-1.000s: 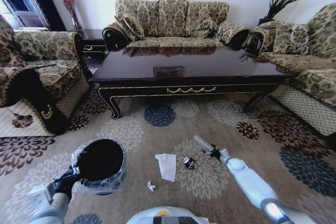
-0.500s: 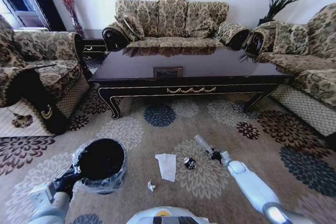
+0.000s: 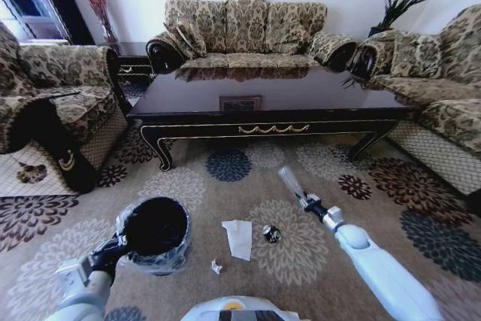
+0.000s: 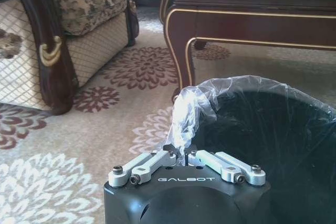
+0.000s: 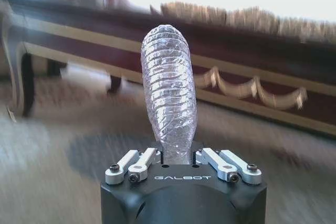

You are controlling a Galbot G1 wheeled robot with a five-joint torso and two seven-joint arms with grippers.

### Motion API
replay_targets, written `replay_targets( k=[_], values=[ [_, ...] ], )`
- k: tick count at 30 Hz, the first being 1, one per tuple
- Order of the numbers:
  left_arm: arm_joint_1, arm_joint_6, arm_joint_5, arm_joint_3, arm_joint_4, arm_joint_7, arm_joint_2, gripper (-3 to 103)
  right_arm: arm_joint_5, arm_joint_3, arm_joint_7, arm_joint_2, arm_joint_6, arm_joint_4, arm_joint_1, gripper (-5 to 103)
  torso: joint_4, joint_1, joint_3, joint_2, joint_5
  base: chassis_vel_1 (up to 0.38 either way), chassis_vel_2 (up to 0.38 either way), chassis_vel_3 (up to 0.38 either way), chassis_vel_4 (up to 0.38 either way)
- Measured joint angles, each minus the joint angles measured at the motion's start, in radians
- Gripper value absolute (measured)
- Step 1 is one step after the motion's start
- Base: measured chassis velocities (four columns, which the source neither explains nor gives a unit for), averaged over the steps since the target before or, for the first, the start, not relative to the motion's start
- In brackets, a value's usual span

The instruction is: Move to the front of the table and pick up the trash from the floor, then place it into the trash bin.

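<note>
Right gripper point(image 3: 307, 201) is clamped on the clear bottle point(image 3: 290, 183), lifted off the carpet. Left gripper point(image 3: 118, 245) is pinched onto the bag rim of the trash bin point(image 3: 154, 232). Napkin point(image 3: 239, 237), can and scrap point(image 3: 271, 234) lie between them.

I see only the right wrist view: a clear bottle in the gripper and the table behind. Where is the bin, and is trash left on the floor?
Observer: The bin stands on the carpet at the robot's left, the side away from the bottle.
Operator: Is the left gripper free?
Observer: No. The left gripper is shut on the bin's bag at the rim.
Operator: What is left on the floor?
Observer: A white napkin, a small dark can beside it, and a small white scrap nearer the robot.
Operator: Is the bottle off the floor?
Observer: Yes, the right gripper holds it raised, pointing toward the table.
</note>
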Motion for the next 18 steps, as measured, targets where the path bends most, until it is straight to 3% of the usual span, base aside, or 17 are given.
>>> replay_targets(
  k=[3, 7, 14, 18],
  values=[
    [-0.003, 0.004, -0.008, 0.007, 0.0, 0.001, 0.008, 5, 0.033, 0.016, 0.024, -0.013, 0.002, 0.104, -0.041, 24, 0.0002, 0.0, 0.0, 0.0, -0.0002, 0.0, 0.0, 0.0, 0.0],
    [-0.009, 0.008, -0.022, 0.033, 0.0, 0.018, 0.031, 5, 0.111, 0.032, 0.076, -0.029, 0.016, 0.396, -0.136, 24, 0.0003, 0.0, 0.0, 0.0, -0.0002, 0.0, 0.0, 0.0, 0.0],
    [-0.01, 0.003, -0.032, 0.067, 0.0, 0.069, 0.053, 5, 0.123, -0.005, 0.105, -0.022, 0.049, 0.609, -0.196, 24, 0.0003, 0.0, 0.0, 0.0, -0.0004, 0.0, 0.0, 0.0, 0.0],
    [-0.01, -0.001, -0.037, 0.081, 0.0, 0.1, 0.074, 5, 0.109, -0.044, 0.068, -0.015, 0.086, 0.672, -0.229, 24, 0.0001, 0.0, 0.0, 0.0, -0.0003, 0.0, 0.0, 0.0, 0.0]
  ],
)
